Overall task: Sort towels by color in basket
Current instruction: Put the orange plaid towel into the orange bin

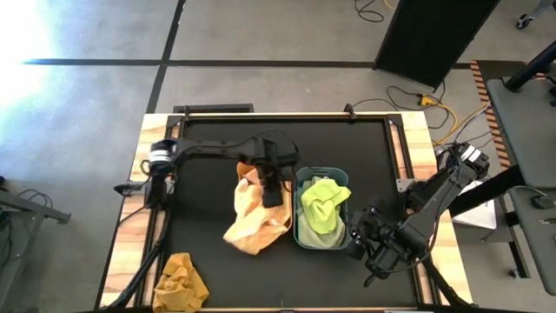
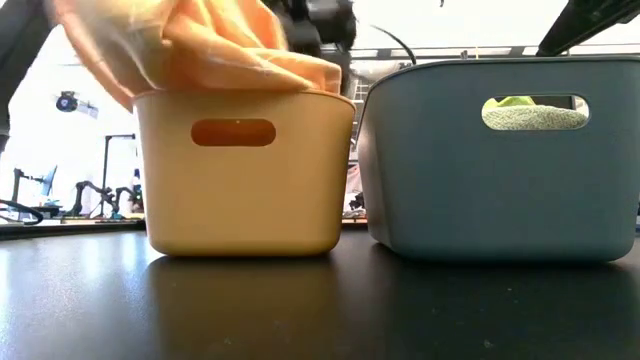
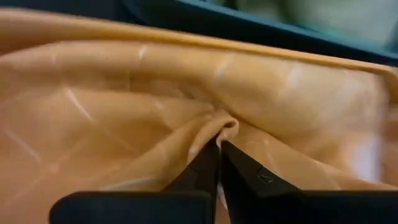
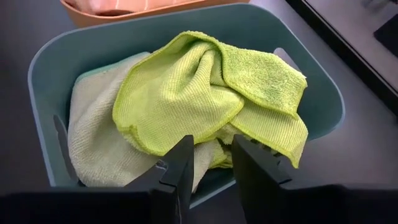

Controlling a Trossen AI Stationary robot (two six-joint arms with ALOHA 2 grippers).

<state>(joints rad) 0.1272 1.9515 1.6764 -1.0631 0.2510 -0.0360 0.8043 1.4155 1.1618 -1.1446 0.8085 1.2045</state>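
Pinching orange towel (image 3: 205,124), left gripper (image 3: 217,146) jaws shut.

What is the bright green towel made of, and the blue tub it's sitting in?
The lime green towel looks like soft woven cloth, probably microfibre: fine ribbed loops, a stitched edge and floppy folds. The blue-grey tub looks like hard plastic with a smooth, matte finish: thin even walls, rounded corners and a moulded handle slot.

Left gripper (image 3: 217,144) pinches shut on a fold of soft mustard-orange cloth towel (image 3: 124,106), a dark teal tub rim (image 3: 261,28) just beyond.
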